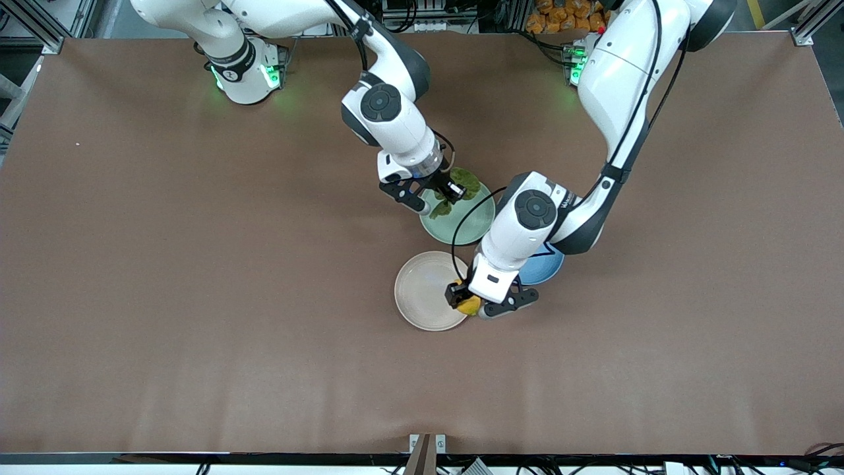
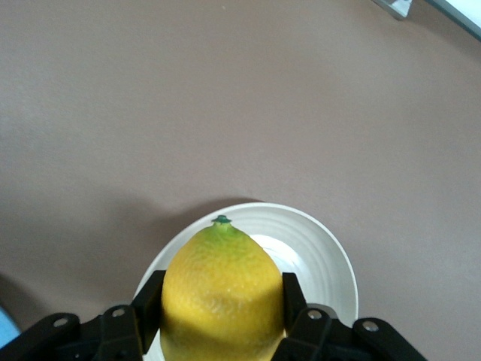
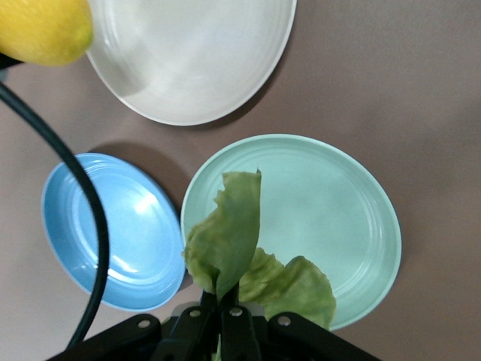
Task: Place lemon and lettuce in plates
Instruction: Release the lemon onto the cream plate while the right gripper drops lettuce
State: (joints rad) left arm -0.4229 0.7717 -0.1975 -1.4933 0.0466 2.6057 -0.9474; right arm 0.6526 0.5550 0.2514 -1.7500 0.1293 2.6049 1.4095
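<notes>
My left gripper (image 1: 463, 298) is shut on the yellow lemon (image 1: 469, 305) and holds it over the edge of the cream-beige plate (image 1: 422, 280). In the left wrist view the lemon (image 2: 222, 293) sits between the black fingers (image 2: 149, 301), with the cream plate (image 2: 323, 256) under it. My right gripper (image 1: 440, 198) is shut on the green lettuce leaf (image 1: 465, 183) and holds it above the mint green plate (image 1: 471, 221). In the right wrist view the lettuce (image 3: 233, 233) hangs from the closed jaws over the mint plate (image 3: 338, 210).
A blue plate (image 1: 544, 267) lies partly under the left arm, beside the cream plate toward the left arm's end. It shows in the right wrist view (image 3: 128, 241). The three plates sit close together mid-table. A black cable (image 1: 458, 231) loops from the left wrist.
</notes>
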